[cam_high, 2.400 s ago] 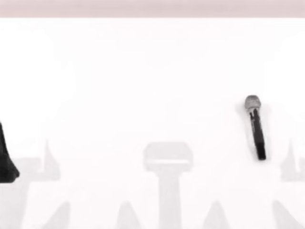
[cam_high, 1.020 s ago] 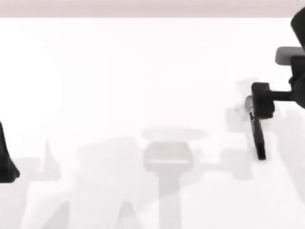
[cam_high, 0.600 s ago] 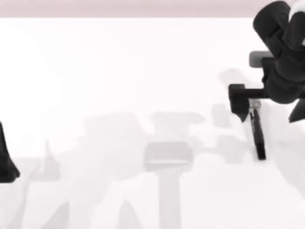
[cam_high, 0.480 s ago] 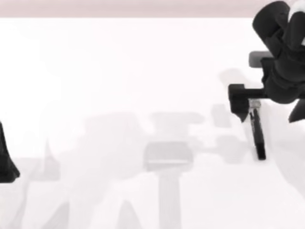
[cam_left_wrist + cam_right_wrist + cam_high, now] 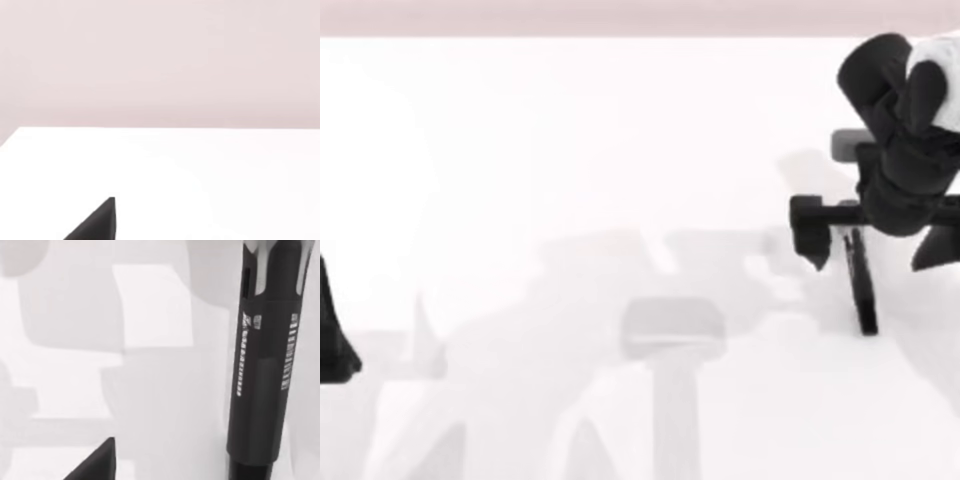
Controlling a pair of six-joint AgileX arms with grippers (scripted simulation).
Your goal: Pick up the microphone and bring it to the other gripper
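On the far left of the desk (image 5: 570,150) my left gripper (image 5: 334,335) sits parked at the edge, only a dark wedge of it in the top view; I cannot tell how its jaws stand. Its wrist camera shows one black fingertip (image 5: 97,222) over bare white surface and nothing else.

Moving across, the middle of the desk carries only grey shadows.

On the right side lies the single microphone (image 5: 861,285), flat on the desk, its slim black handle running toward the near edge. Its grey head is hidden under my right gripper (image 5: 832,225), which hangs directly over that end, the arm reaching in from the right edge. One blunt black finger (image 5: 811,228) shows just to the left of the handle's upper part; the other side is covered by the wrist, so whether the jaws are apart or clamped I cannot tell. In the right wrist view the handle (image 5: 265,370) runs down the right side of the frame, with pale markings along its sides and one fingertip (image 5: 97,462) apart from it.

Count: one microphone, two grippers
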